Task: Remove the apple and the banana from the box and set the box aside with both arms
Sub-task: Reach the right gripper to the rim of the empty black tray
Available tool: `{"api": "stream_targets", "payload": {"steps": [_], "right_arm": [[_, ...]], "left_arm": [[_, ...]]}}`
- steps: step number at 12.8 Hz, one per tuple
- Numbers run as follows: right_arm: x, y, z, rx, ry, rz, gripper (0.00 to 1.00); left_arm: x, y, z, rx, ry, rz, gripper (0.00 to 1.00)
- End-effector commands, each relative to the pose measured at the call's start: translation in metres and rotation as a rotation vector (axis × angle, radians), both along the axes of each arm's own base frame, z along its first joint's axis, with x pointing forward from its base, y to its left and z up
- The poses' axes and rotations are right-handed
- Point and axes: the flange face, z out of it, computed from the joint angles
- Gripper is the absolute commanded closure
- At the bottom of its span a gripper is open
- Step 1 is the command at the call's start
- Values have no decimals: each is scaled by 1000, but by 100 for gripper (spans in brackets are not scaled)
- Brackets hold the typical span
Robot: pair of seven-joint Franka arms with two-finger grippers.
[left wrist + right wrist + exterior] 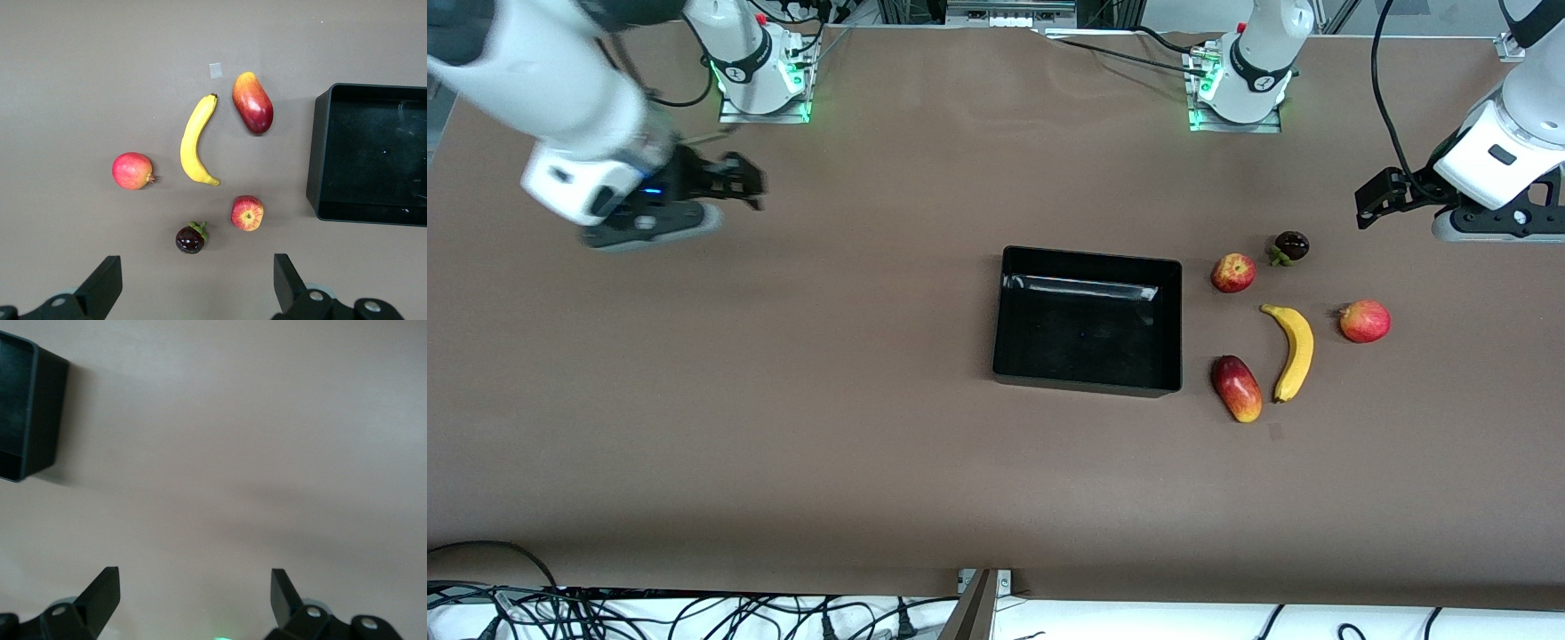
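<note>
The black tray (1003, 320) lies mid-table and is empty; it also shows in the left wrist view (313, 160) and the right wrist view (40, 407). Beside it, toward the left arm's end, lie the yellow banana (1295, 351) (193, 141) and the red-yellow apple (1233, 273) (247, 213). My left gripper (1375, 199) (195, 265) is open and empty, up over bare table by the fruits. My right gripper (734, 180) (194, 577) is open and empty over bare table at the right arm's end.
A red-yellow mango-like fruit (1236, 388) (253, 103), a small dark purple fruit (1290, 247) (190, 239) and a round red fruit (1365, 321) (132, 171) lie around the banana. A small tape patch (215, 70) marks the table. Cables run along the front edge.
</note>
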Motion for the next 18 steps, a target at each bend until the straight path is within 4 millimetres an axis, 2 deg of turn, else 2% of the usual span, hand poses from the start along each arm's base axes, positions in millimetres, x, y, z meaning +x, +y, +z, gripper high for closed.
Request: {"api": "stream_targets", "payload": {"steps": [1, 3, 6, 9, 11, 13, 14, 18], "right_arm": [[1, 51, -29, 14, 4, -34, 0], [0, 84, -55, 26, 23, -86, 0], [-7, 148, -102, 40, 10, -161, 0], [-22, 208, -146, 71, -14, -204, 0], [-36, 241, -186, 63, -3, -252, 0], [-49, 272, -215, 85, -21, -302, 0], [-58, 285, -227, 88, -26, -316, 0], [-70, 307, -269, 59, -60, -330, 0]], "left_arm": [[-1, 1, 6, -23, 4, -17, 0], [-1, 2, 6, -23, 5, -14, 0], [-2, 1, 6, -21, 7, -11, 0], [-2, 1, 7, -22, 5, -17, 0], [-3, -2, 8, -22, 4, -21, 0], [-3, 0, 8, -22, 6, -20, 0], [-3, 0, 8, -22, 6, -20, 0], [-3, -5, 8, -22, 6, -27, 0]]}}
